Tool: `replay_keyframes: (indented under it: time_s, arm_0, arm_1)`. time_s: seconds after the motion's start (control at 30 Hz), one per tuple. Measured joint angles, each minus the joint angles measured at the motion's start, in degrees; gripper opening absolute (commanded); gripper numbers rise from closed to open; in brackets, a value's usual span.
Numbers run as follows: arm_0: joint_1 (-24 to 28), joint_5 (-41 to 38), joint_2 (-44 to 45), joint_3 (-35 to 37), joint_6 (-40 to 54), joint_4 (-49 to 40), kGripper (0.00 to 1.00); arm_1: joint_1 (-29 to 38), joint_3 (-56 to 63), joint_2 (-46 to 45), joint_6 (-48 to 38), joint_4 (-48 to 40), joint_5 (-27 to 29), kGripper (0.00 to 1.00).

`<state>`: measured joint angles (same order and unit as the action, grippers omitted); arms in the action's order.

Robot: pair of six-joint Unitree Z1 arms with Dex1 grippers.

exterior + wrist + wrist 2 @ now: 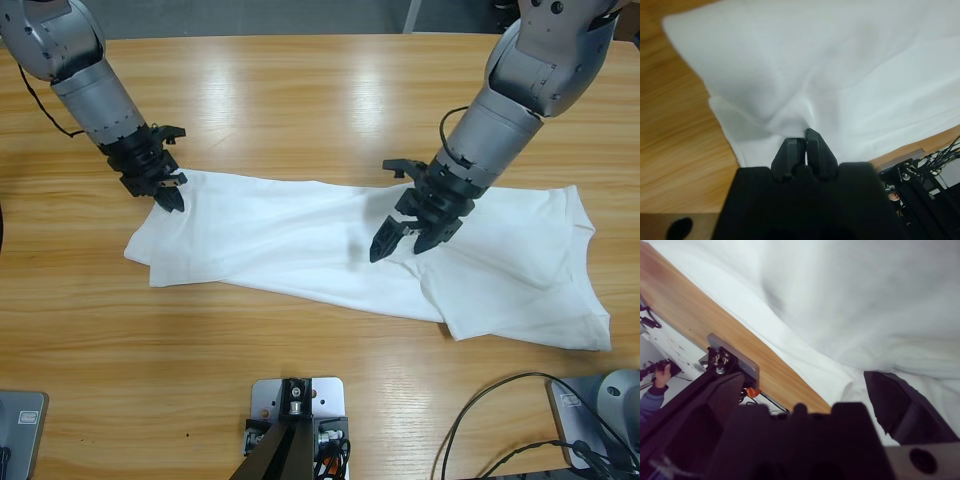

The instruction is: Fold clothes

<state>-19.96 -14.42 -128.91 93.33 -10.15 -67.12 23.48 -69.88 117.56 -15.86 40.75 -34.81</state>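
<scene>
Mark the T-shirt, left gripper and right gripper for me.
T-shirt [290, 245]: high view, flat middle of the cloth.
Left gripper [172, 196]: high view, jaw tips shut on the shirt's edge.
Right gripper [400, 241]: high view, between the open jaw tips, over the shirt.

Wooden table [330, 90] w/ white T-shirt [300, 240] spread flat.

plain white cotton t-shirt [300, 245], no print showing, just soft grey shadow in the creases. warm honey-brown wooden table [330, 90] with darker grain streaks and pale glare. black two-jawed left gripper [172, 192], black right gripper [400, 240], both on silver-grey arms.
</scene>
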Motion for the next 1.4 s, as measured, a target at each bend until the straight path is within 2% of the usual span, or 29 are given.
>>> replay_keyframes:
  time_s: [0.47,0.67,1.03,1.4]
  arm_0:
    - [0.91,0.0,3.01,1.33,1.12,0.0,0.0]
    - [0.96,0.0,3.5,6.7,1.12,-1.15,0.0]
    - [1.36,0.01,1.06,21.75,2.0,-9.65,0.0]
    - [3.71,0.16,-2.11,22.95,2.59,-11.09,0.0]
  arm_1:
    - [-0.59,0.0,0.0,0.14,0.0,0.0,0.982]
    - [-1.24,0.0,0.0,0.22,0.0,0.0,0.982]
    - [-2.79,0.03,0.0,1.91,0.42,0.0,0.982]
    - [-7.28,0.46,0.0,4.53,1.52,0.51,0.982]
